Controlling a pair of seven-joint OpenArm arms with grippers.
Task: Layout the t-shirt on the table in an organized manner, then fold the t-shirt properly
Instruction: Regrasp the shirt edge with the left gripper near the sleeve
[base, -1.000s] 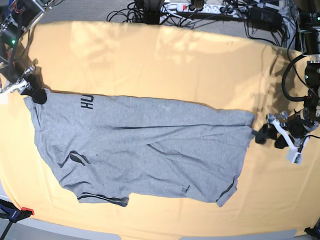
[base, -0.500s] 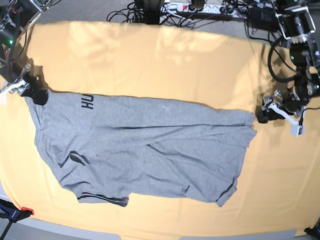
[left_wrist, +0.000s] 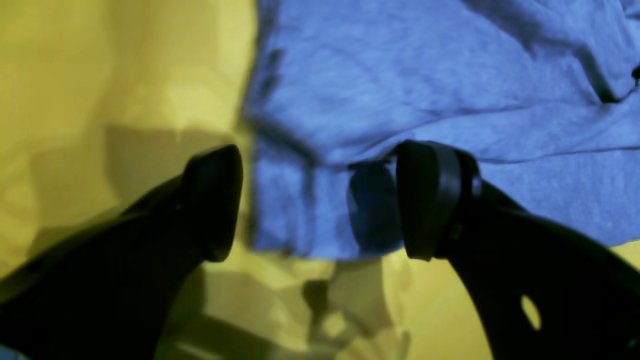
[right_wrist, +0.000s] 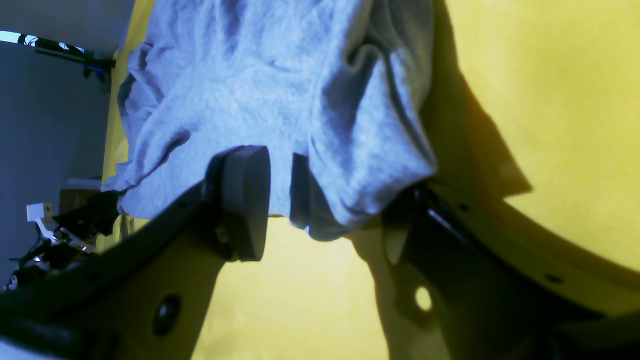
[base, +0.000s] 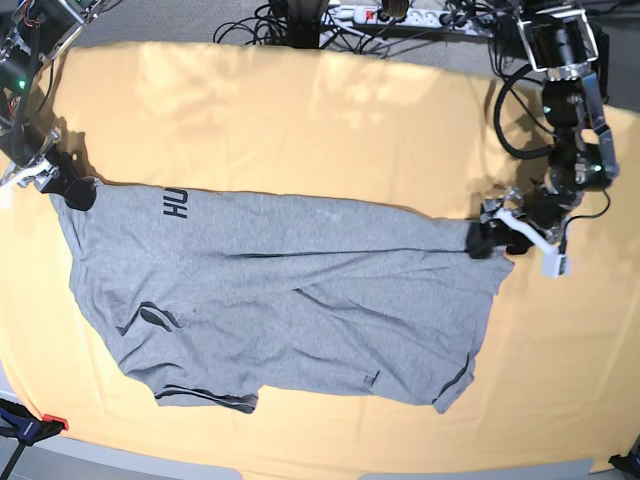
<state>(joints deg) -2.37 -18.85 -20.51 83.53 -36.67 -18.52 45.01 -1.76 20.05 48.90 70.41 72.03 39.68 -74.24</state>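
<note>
So the grey t-shirt (base: 280, 295) lies spread but wrinkly across the middle of the table (base: 330, 120); the left gripper (base: 492, 238) sits at the shirt's right-hand corner, jaws wide around the hem, probably lining up a pinch; the right gripper (base: 68, 185) at the opposite corner gapes too, cloth between its pads, nothing clamped.

Right gripper (right_wrist: 325, 210) over a shirt corner

Its dark jaws stand apart; the grey t-shirt (right_wrist: 280, 100) spreads toward 12 o'clock, one bunched corner hanging between them above the yellow table (right_wrist: 550, 100), which fills 3 o'clock.
</note>
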